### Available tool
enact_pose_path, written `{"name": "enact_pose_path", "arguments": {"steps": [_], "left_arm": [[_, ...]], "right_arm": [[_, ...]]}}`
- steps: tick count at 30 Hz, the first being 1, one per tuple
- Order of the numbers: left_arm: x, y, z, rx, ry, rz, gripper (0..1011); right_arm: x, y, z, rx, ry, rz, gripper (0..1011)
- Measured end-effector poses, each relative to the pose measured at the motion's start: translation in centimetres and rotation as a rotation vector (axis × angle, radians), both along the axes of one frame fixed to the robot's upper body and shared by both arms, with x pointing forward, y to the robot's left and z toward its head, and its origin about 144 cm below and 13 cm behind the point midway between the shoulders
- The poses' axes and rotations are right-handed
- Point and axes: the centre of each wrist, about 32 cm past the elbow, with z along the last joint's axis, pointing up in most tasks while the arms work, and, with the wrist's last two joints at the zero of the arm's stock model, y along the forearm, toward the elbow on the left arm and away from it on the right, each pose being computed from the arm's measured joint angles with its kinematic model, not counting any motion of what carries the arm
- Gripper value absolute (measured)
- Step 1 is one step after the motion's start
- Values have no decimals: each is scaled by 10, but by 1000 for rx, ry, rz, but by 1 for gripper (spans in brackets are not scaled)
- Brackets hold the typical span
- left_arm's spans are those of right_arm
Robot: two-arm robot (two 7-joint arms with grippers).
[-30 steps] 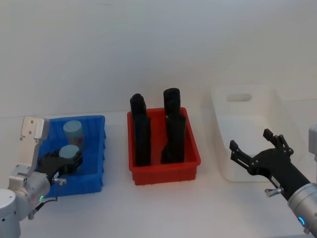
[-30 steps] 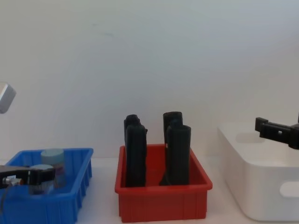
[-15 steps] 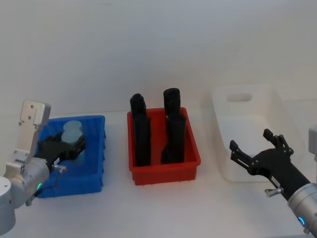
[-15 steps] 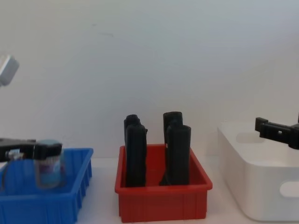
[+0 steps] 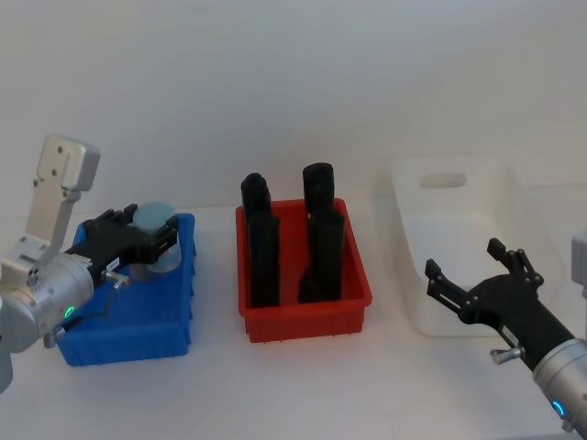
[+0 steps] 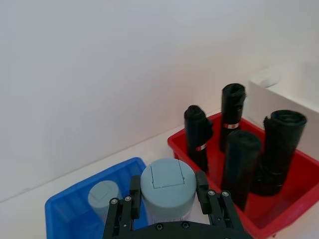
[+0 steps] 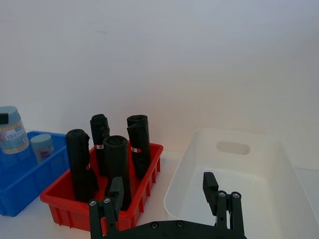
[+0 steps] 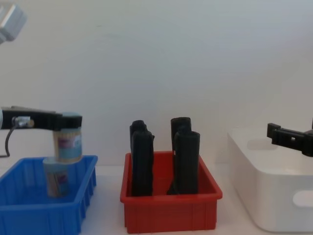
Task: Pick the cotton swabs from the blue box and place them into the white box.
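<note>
In the head view the left gripper point(image 5: 154, 240) has its fingers closed around a cotton swab jar point(image 5: 156, 214), held upright over the far part of the blue box point(image 5: 128, 335). The right gripper point(image 5: 463, 259) hovers, fingers spread wide and empty, over the near edge of the white box point(image 5: 459, 180). In the left wrist view the fingers point(image 6: 201, 183) clamp the jar at its lid, a second jar point(image 6: 103, 194) stands in the blue box below, and black rolls point(image 6: 240, 164) stand in the red bin point(image 6: 291, 204). In the right wrist view the right fingers gape apart above the white box. In the chest view the held jar shows above the second jar, mostly higher than the blue box's rim.
</note>
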Motion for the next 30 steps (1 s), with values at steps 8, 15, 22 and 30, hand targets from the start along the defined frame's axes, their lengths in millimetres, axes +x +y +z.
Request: {"name": "enact_pose_path", "arguments": {"steps": [8,15,22,30], "left_arm": [[-2,-3,26,-2,3,-109,659],[-1,-5,46,-1,11,-221,659],[1,-9,58,-2,18,-316,659],[6,-15,74,-4,24,-446,659]], "right_arm": [[0,0,0,0,0,0,1002],[0,0,0,0,0,0,1002],[0,0,0,0,0,0,1002],[0,0,0,0,0,0,1002]]}}
